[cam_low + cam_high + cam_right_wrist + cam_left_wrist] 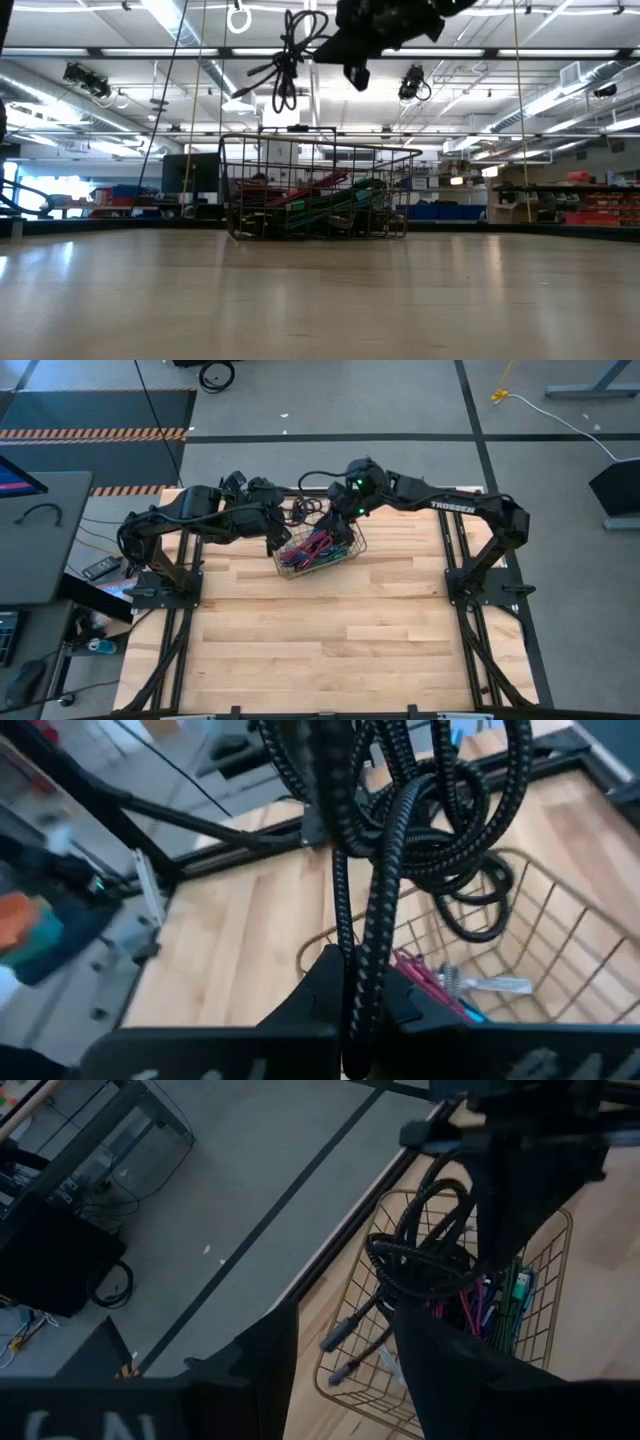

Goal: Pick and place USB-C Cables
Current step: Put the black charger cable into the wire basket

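One black cable (pixel 288 55) hung in a loose tangle from the right gripper (pixel 352 1005), whose fingers were clenched on a strand of it, high over the basket (pixel 318 195) at the middle of the low frame. You had the bundle just above the basket's far rim in the high view, upper centre of the frame, so my advice was to bring it over the basket's middle before you let go; loops that long looked likely to snag the wire rim. Lower it until the plugs (pixel 338 1352) dangled inside, then release. The other cables (pixel 315 548), red, purple and green, lay heaped in the basket on the table (pixel 330 640). Your left gripper (pixel 340 1370) waited just left of the basket with its fingers apart and nothing between them; I judged it best kept clear of the hanging loops.
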Tool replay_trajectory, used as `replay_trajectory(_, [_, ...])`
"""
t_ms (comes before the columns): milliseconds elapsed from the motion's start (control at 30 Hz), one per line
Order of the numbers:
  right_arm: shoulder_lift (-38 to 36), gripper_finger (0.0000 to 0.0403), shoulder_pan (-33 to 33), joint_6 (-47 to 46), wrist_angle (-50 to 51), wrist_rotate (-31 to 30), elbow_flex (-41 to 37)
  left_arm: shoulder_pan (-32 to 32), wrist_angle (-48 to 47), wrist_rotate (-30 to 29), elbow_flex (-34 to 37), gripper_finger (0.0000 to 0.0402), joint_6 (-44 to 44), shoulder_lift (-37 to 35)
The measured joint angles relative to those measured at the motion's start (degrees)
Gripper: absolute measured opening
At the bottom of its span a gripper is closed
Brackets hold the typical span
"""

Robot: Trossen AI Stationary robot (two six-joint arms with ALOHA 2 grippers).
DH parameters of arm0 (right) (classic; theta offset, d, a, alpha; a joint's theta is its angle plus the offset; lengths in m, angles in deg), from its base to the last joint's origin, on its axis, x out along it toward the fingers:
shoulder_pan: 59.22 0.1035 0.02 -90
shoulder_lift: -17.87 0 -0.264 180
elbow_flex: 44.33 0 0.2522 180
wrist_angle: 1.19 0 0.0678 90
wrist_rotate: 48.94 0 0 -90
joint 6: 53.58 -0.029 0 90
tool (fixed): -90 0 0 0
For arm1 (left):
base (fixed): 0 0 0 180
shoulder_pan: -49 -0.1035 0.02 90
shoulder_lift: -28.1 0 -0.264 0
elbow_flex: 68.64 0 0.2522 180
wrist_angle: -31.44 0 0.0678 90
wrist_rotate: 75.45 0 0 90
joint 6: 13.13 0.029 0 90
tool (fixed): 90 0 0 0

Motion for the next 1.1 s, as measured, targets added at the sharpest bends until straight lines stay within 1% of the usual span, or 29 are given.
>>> replay_trajectory(100, [0.0, 0.0013, -0.5, -2.5, -4.1, 1.0, -3.8, 0.0, 0.0, 0.0, 0.0, 0.0174, 0.0, 0.0])
replay_trajectory(233, [0.0, 0.0013, -0.8, -4.1, -6.3, 1.0, -8.2, 0.0, 0.0, 0.0, 0.0, 0.0174, -0.1, 0.0])
replay_trajectory(433, [0.0, 0.0013, -1.7, -7.3, -12.6, 1.0, -13.0, 0.0, 0.0, 0.0, 0.0, 0.0174, -1.2, 0.0])
replay_trajectory(667, [0.0, 0.0013, -3.0, -11.2, -18.5, 2.2, -14.0, 0.0, 0.1, 0.0, 0.0, 0.0174, -1.5, 0.0])
replay_trajectory(900, [0.1, 0.0012, -2.9, -11.7, -18.7, 2.5, -14.0, 0.0, 0.1, 0.0, 0.0, 0.0174, -1.6, 0.0])
replay_trajectory(1000, [1.2, 0.0012, -2.3, -12.1, -18.9, 2.7, -14.0, 0.0, 0.1, 0.0, 0.0, 0.0174, -1.6, 0.0])
replay_trajectory(1100, [3.9, 0.0012, -1.1, -12.4, -20.1, 3.8, -14.0, 0.0, 0.2, 0.0, 0.0, 0.0174, -1.6, 0.0])
